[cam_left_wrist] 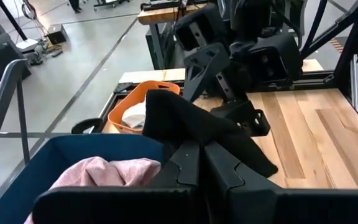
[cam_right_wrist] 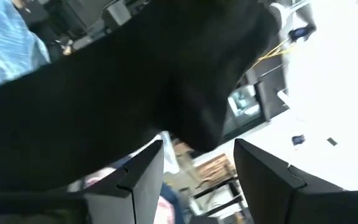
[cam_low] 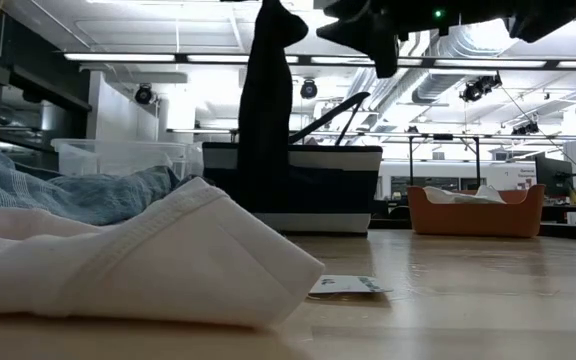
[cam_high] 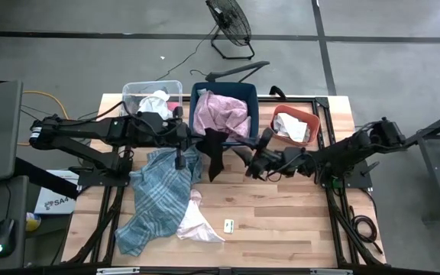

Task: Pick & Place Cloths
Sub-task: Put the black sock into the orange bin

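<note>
High view: we see the left gripper [cam_high: 202,140] reaching right from the table's left side, clamped on a black cloth [cam_high: 213,153] hanging beside the blue bin [cam_high: 198,94], clear of the table [cam_high: 296,221]. Right gripper [cam_high: 244,156] comes in from the right, level, fingers [cam_right_wrist: 140,174] apart just beside that cloth. Plaid cloth [cam_high: 153,192] and white cloth [cam_high: 197,221] lie on the table, pink cloth [cam_high: 221,113] in the bin. Right wrist view is mostly blocked by black fabric.

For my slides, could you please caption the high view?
Left gripper holds a black cloth beside the blue bin.
</note>
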Action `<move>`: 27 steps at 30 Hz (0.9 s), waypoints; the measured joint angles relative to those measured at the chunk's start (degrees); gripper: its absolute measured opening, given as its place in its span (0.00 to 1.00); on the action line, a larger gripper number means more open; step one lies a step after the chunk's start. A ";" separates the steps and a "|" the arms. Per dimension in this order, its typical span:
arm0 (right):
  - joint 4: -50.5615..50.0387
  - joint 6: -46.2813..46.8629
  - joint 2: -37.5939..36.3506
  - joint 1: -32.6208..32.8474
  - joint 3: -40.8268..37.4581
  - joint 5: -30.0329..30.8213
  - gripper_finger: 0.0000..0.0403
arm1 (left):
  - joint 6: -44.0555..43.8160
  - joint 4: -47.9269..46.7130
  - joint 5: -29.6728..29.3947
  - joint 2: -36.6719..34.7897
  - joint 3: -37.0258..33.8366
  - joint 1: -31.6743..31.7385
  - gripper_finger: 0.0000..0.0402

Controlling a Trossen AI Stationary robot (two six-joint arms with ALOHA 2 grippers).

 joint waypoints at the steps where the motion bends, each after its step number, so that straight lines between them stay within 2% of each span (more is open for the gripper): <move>1: 0.80 -1.43 0.02 0.00 0.00 -0.02 0.47 | 0.00 -0.04 0.00 0.00 0.00 0.00 0.00; 7: 0.91 -6.62 0.02 -1.39 1.72 -0.58 0.47 | -0.02 1.38 0.02 0.02 0.00 0.00 0.00; 19: -5.31 -8.48 0.04 -5.23 4.87 -10.46 0.47 | -0.07 2.83 0.04 0.02 0.00 0.00 0.00; 24: -5.23 -12.04 0.04 -6.22 4.87 -10.64 0.47 | -0.08 2.97 0.11 0.02 0.00 0.00 0.00; 27: -5.14 -12.76 0.16 -7.07 4.87 -12.86 0.47 | -0.09 3.04 0.92 0.02 0.00 0.00 0.00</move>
